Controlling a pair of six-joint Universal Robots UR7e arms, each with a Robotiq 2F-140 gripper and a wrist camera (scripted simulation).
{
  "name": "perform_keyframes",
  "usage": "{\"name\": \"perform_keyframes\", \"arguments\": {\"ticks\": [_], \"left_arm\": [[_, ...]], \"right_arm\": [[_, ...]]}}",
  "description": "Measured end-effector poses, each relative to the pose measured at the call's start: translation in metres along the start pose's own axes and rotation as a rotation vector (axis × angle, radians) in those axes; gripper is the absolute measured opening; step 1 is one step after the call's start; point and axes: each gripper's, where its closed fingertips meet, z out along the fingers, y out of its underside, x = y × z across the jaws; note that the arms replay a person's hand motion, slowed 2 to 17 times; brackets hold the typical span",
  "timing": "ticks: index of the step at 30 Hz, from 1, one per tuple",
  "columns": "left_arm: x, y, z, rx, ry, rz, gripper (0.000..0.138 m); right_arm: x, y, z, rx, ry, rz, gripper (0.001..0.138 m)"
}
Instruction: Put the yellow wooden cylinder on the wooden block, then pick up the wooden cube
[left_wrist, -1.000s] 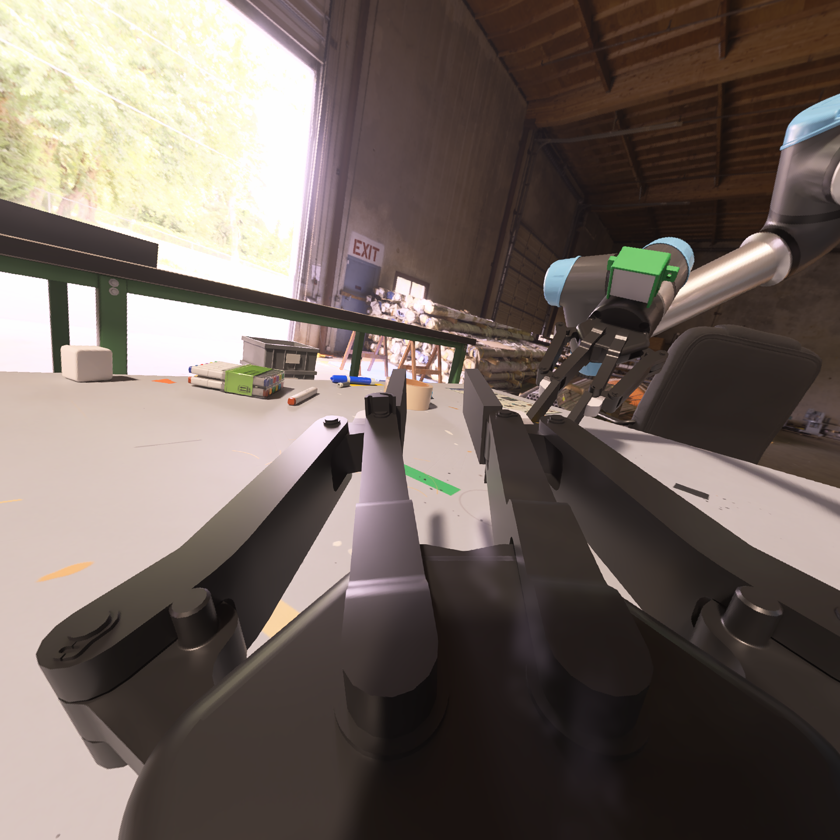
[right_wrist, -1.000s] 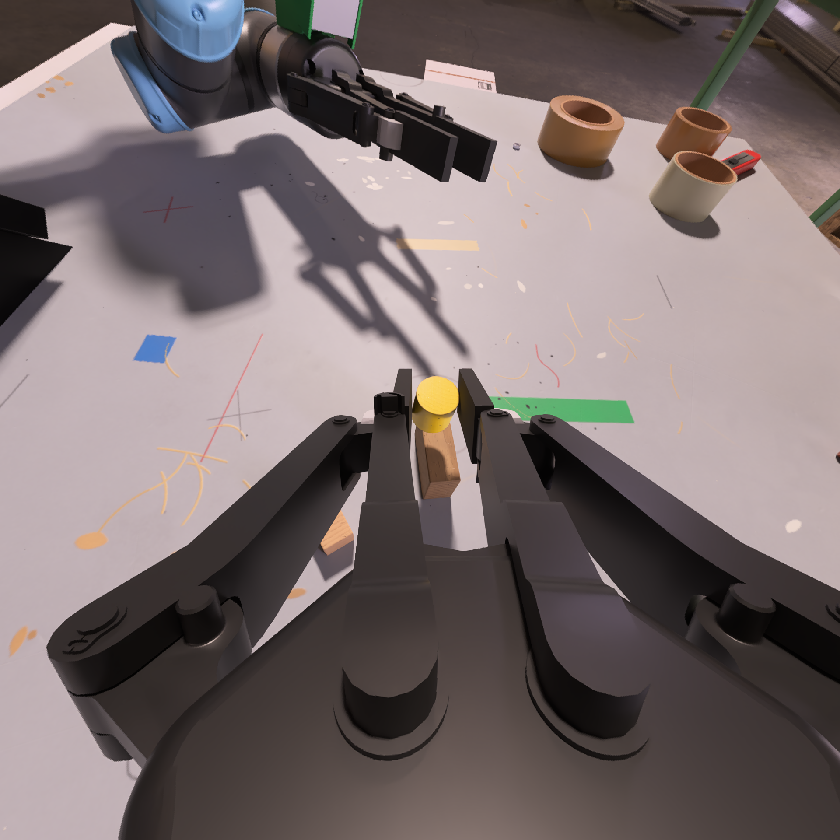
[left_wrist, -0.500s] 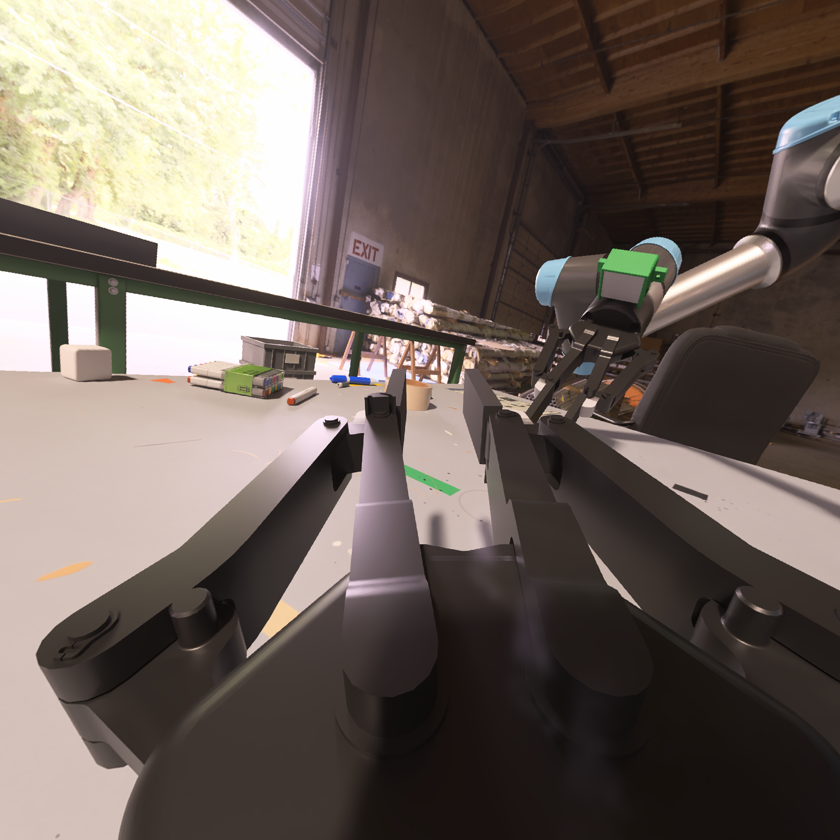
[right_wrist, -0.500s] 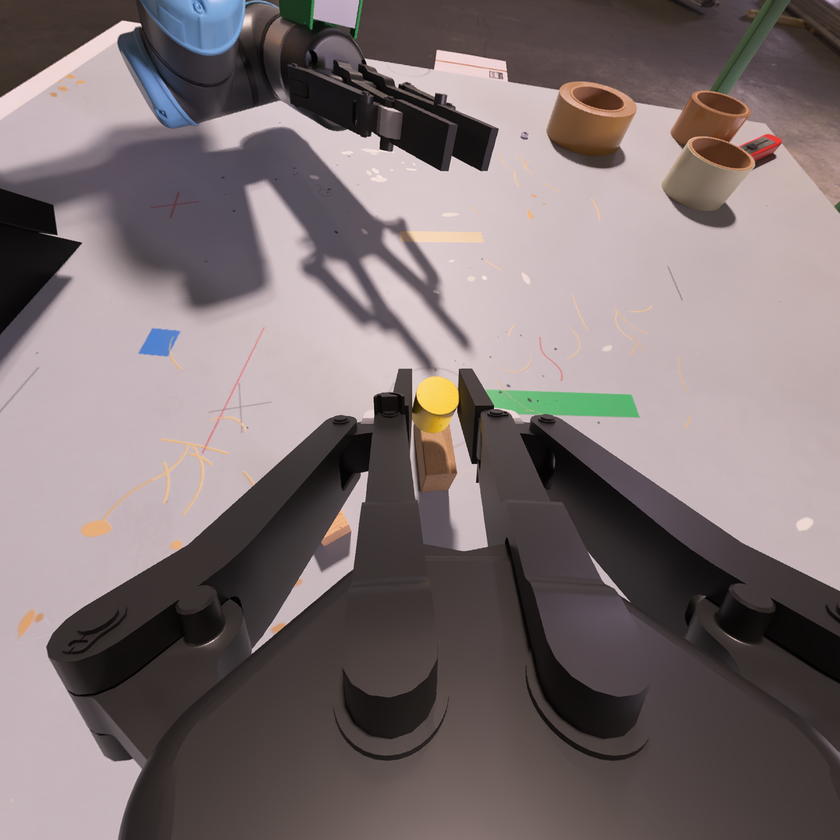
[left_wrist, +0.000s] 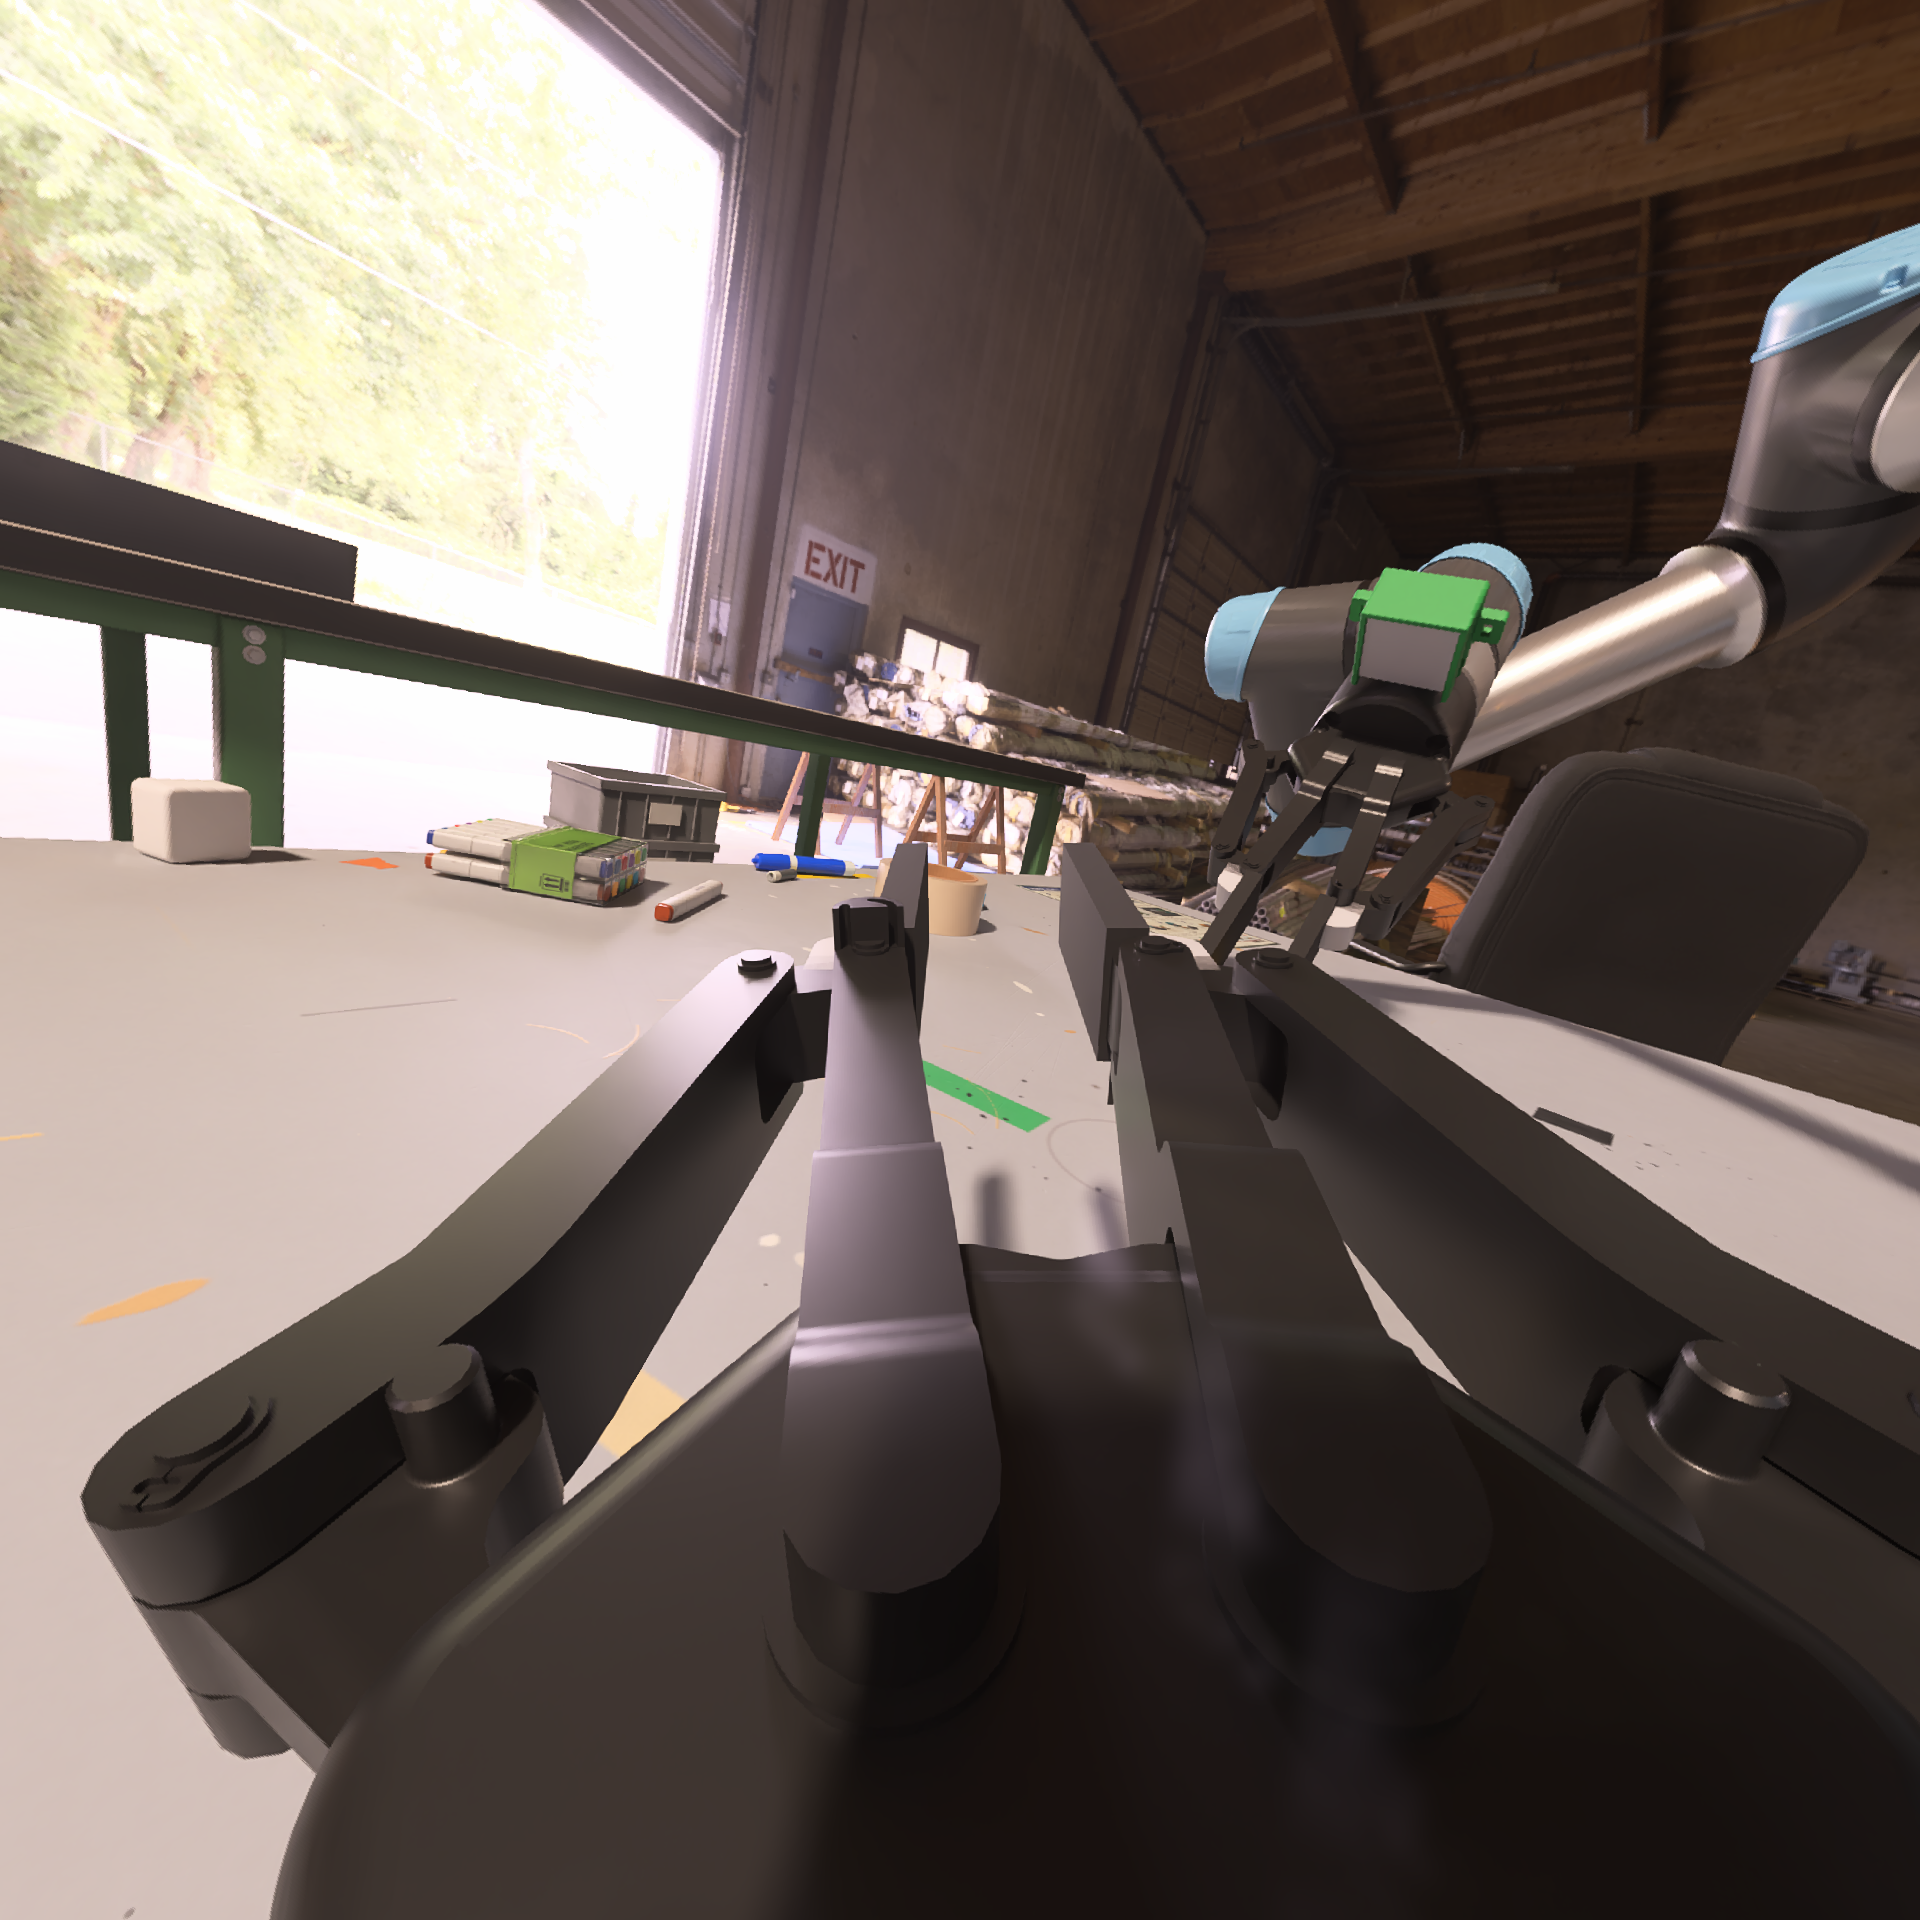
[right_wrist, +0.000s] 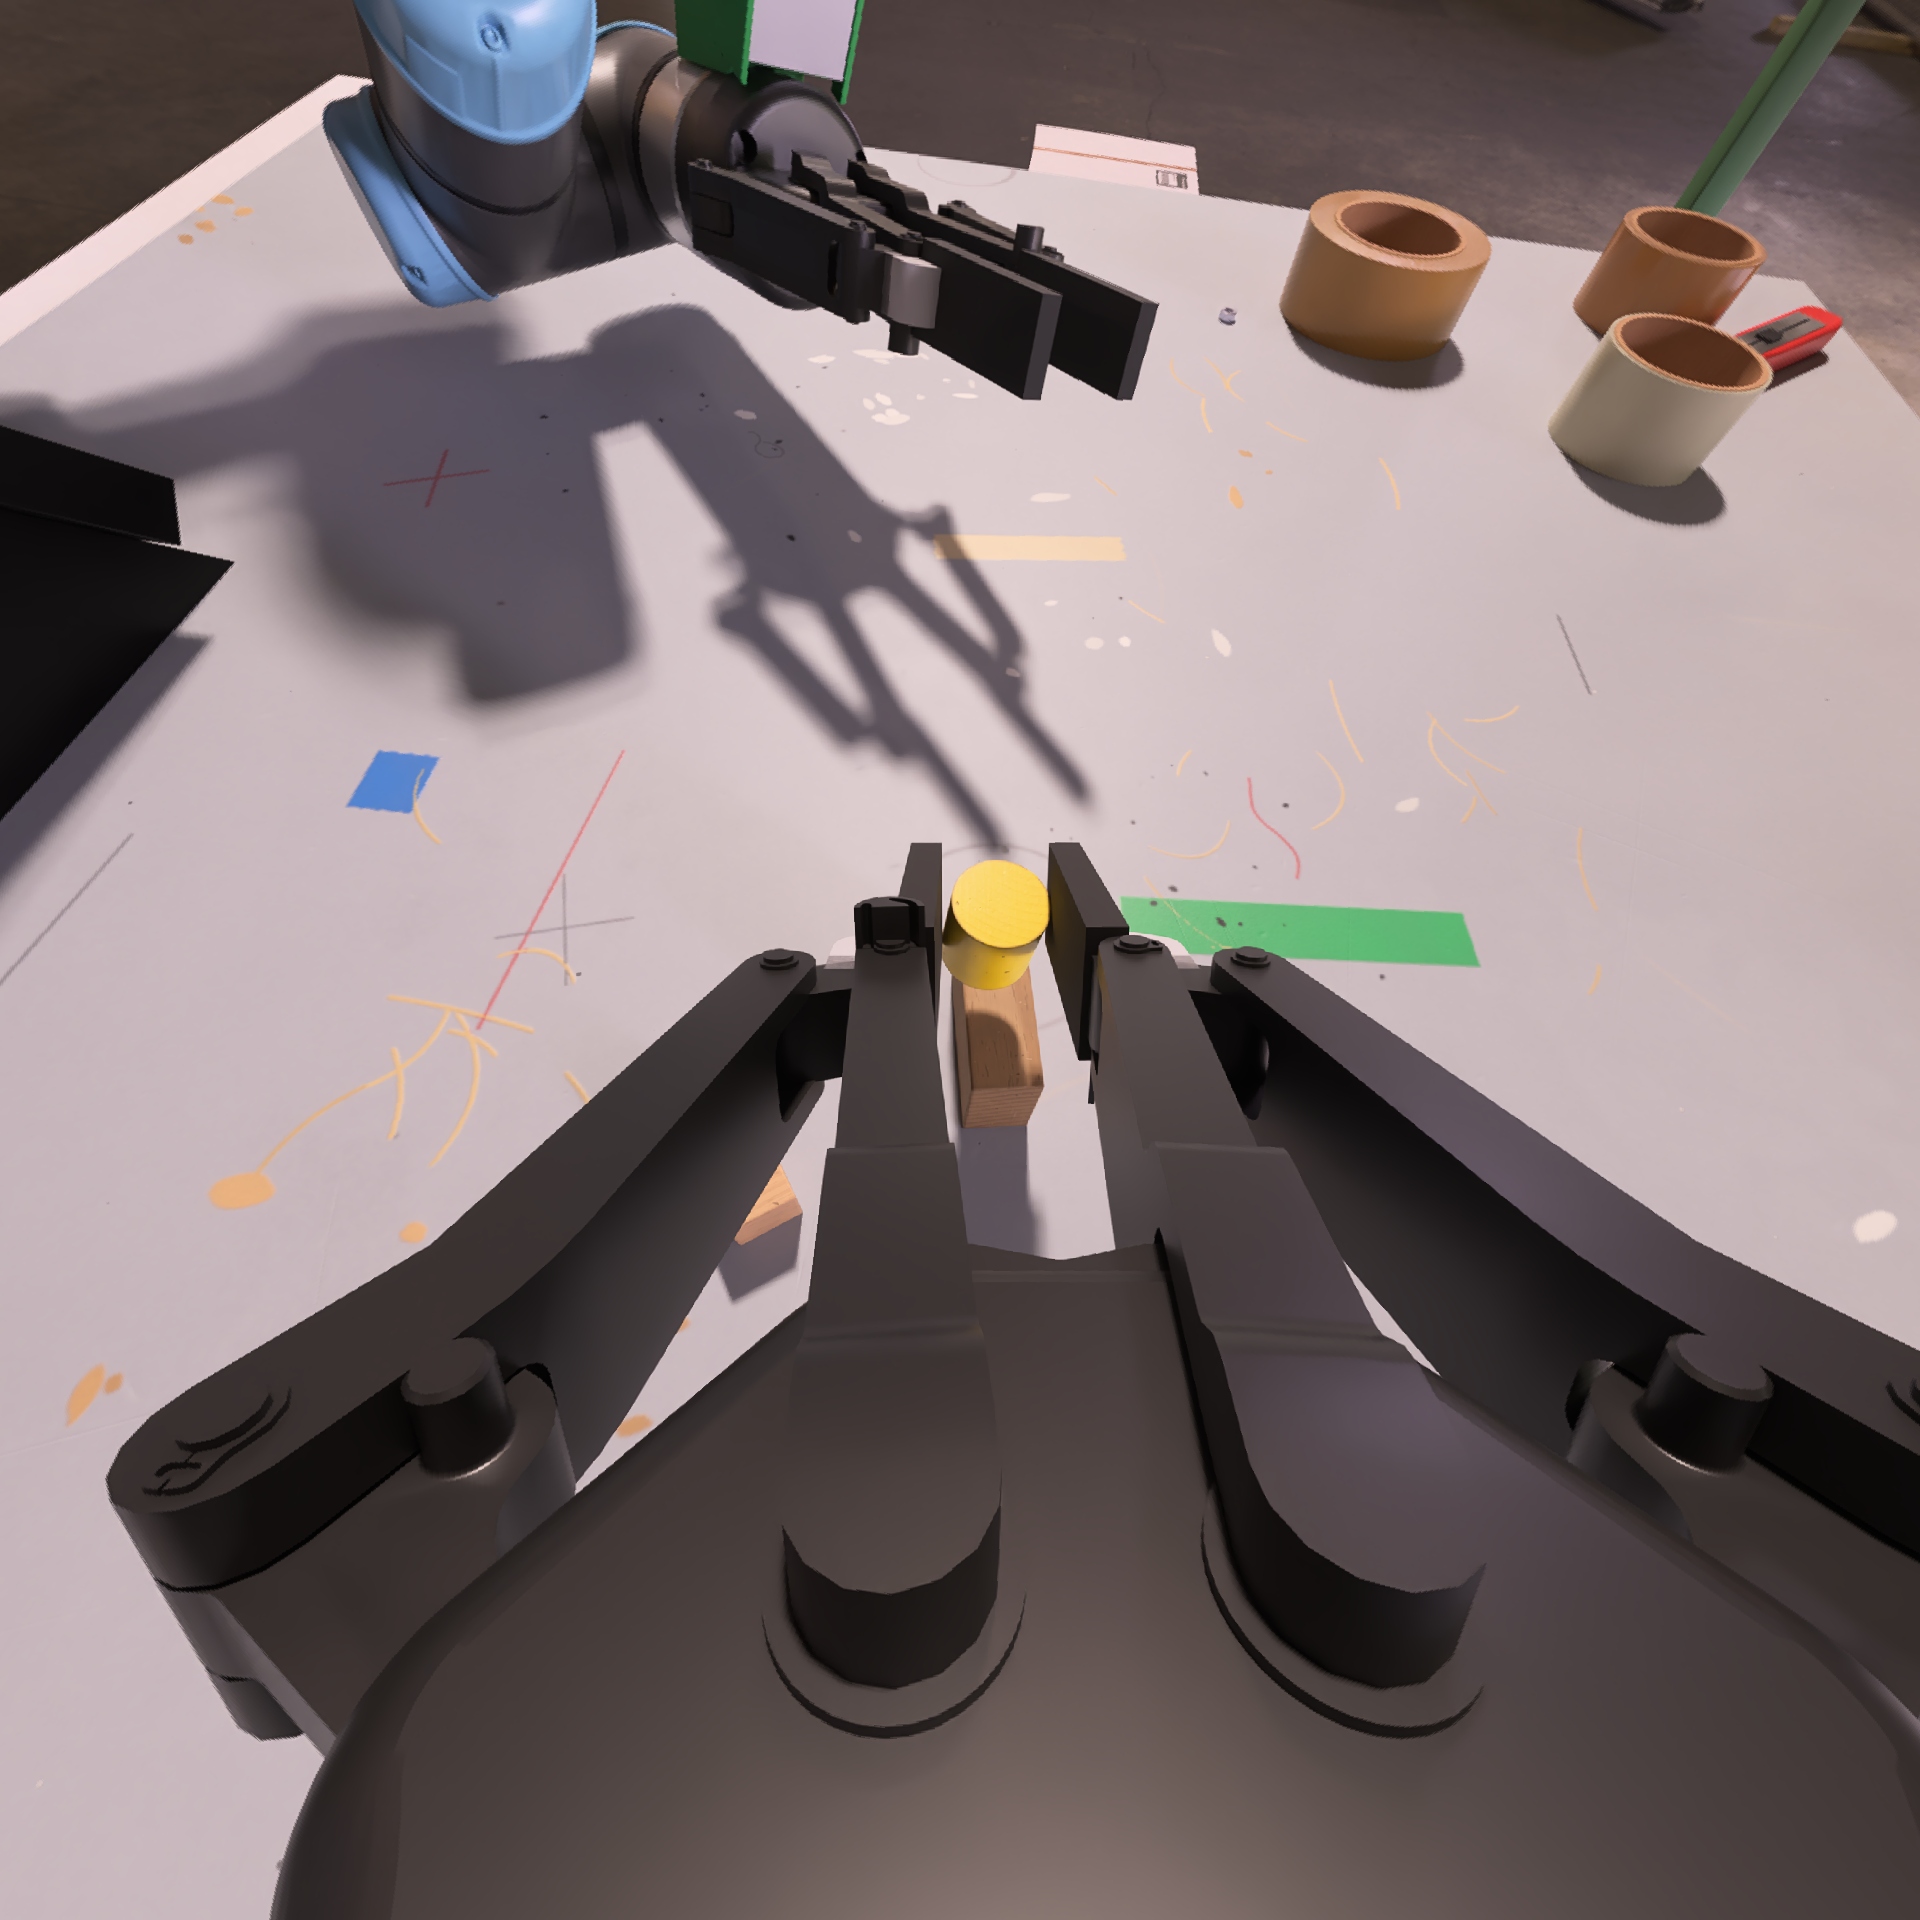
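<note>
Risen right gripper (right_wrist: 995, 902) clamps yellow wooden cylinder (right_wrist: 995, 921).

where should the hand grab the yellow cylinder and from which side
Grip the yellow wooden cylinder on its curved sides, coming from above: it stands upright above the wooden block, flat end up, and the right hand already brackets it that way.

Wooden cube (right_wrist: 771, 1210) mostly hidden behind the right gripper's (right_wrist: 995, 899) linkage. Red tool (right_wrist: 1789, 335) at bench's far right corner half hidden behind cream roll (right_wrist: 1652, 403).
</note>
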Motion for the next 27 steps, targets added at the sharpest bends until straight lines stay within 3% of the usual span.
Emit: {"name": "perform_keyframes", "arguments": {"ticks": [27], "left_arm": [[-0.0012,-0.0006,-0.0003,0.004,0.003,-0.014,0.034]], "right_arm": [[-0.002,0.0092,0.0102,-0.068,-0.053,-0.033,0.027]]}}
